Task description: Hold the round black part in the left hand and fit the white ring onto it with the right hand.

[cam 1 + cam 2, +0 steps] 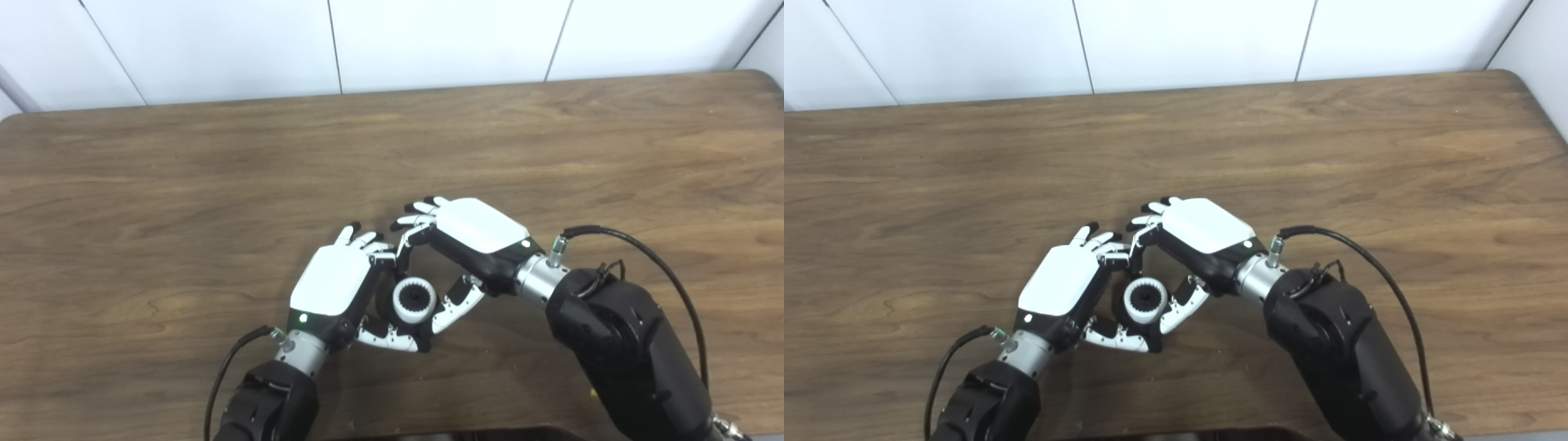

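1. The fitting step looks in hand: the white ring (414,299) sits on the round black part (392,304), held between both hands low over the wooden counter (184,184).
2. The left hand (334,285) has its thumb and index finger about the black part from the left.
3. The right hand (474,236) meets it from the right; whether its fingers (456,301) pinch the ring or only touch it cannot be told.
4. Next likely comes a square, even press to seat the ring, then release.
5. The ring is glossy plastic, toothed inside; the part is matte and mostly hidden; the counter shows brown grain.
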Tool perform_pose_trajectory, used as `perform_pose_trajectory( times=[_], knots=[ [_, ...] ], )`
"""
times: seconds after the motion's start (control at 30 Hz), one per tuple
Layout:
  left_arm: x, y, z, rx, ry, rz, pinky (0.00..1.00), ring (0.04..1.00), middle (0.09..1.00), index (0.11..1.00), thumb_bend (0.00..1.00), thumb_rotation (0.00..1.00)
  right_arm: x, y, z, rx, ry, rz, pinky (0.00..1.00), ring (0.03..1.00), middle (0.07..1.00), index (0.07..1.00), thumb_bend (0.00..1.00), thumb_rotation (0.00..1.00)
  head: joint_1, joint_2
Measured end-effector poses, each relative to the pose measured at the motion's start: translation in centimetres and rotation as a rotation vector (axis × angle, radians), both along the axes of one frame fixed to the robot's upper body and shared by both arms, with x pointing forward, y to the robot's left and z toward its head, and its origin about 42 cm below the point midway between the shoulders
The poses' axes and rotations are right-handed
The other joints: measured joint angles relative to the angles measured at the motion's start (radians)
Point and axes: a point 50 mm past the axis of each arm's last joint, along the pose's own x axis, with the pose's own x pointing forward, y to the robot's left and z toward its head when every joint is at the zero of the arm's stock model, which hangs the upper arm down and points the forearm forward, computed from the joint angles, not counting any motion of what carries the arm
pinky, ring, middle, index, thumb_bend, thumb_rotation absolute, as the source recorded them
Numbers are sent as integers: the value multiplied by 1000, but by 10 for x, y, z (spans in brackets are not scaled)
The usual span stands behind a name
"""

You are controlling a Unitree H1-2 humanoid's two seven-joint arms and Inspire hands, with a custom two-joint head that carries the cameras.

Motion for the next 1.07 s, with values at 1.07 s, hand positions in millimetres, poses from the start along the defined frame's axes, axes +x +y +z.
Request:
perform_pose_trajectory(
  times=[1.07],
  knots=[
    [2,6,0,-12,6,14,1000,889,785,492,518,57,1,-58,25,9,-42,-131,1000,972,884,620,963,256,-8,-6]
  ],
)
